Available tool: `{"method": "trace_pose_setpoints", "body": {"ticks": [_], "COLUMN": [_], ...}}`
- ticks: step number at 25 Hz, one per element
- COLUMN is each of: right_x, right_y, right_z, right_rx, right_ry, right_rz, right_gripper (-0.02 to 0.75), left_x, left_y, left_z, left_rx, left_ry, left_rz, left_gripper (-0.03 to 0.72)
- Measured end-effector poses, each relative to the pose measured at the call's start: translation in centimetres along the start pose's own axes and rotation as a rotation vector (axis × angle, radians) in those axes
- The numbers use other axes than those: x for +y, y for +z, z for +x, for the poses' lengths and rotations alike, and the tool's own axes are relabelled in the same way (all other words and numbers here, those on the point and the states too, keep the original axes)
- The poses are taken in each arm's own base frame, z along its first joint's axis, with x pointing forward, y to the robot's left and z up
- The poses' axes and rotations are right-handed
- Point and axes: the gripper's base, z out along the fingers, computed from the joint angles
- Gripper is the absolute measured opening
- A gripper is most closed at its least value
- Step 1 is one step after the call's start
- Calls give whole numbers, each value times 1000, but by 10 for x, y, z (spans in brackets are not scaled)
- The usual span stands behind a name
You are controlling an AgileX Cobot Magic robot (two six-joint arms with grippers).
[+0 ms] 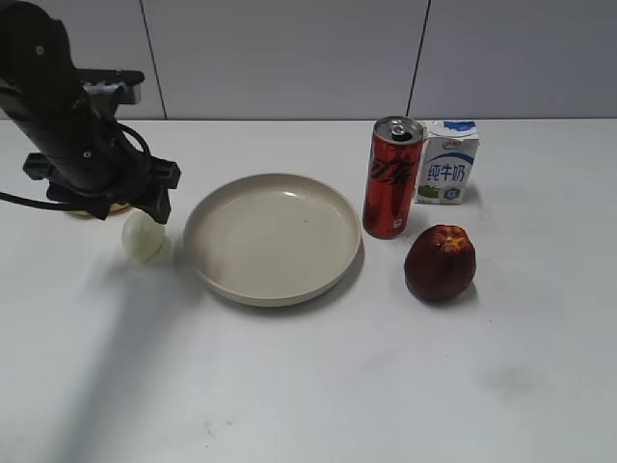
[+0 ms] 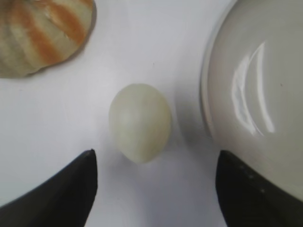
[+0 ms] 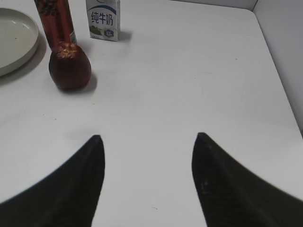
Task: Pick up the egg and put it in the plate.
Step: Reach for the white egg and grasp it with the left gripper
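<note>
Egg (image 2: 140,122) ahead of the left gripper (image 2: 154,163), jaws spread wide.
Smooth, pale yellow-green oval (matte, unmarked), lying centred between the fingertips.

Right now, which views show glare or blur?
Left wrist view: bright streaks of glare on the plate; the egg and left claw look soft. Exterior view: sharp, faint sheen inside the plate. Right wrist view: even light, right claw tips blurred.

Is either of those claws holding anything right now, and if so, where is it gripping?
Nothing is held. The left gripper is open above the egg, its fingers apart on either side without touching. The right gripper is open over bare table.
</note>
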Motion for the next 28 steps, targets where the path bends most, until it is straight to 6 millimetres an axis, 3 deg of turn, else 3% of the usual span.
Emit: {"method": "trace_pose_setpoints", "body": {"ticks": [5, 10, 21, 23, 26, 28], "right_x": [0, 0, 0, 0, 0, 0], "right_y": [0, 0, 0, 0, 0, 0], "right_z": [0, 0, 0, 0, 0, 0], "right_rx": [0, 0, 0, 0, 0, 0], "right_ry": [0, 0, 0, 0, 0, 0], "right_rz": [0, 0, 0, 0, 0, 0], "right_gripper": [447, 447, 447, 447, 447, 447], "left_x": [9, 17, 15, 15, 15, 15], "left_y": [30, 38, 63, 63, 63, 63], "left_z": [-11, -21, -15, -14, -14, -13], "left_rx": [66, 55, 123, 125, 134, 141], "left_ry": [-33, -73, -68, -68, -68, -68], "left_rz": [-67, -78, -49, -49, -50, -50], "left_gripper": [576, 576, 575, 554, 464, 466]}}
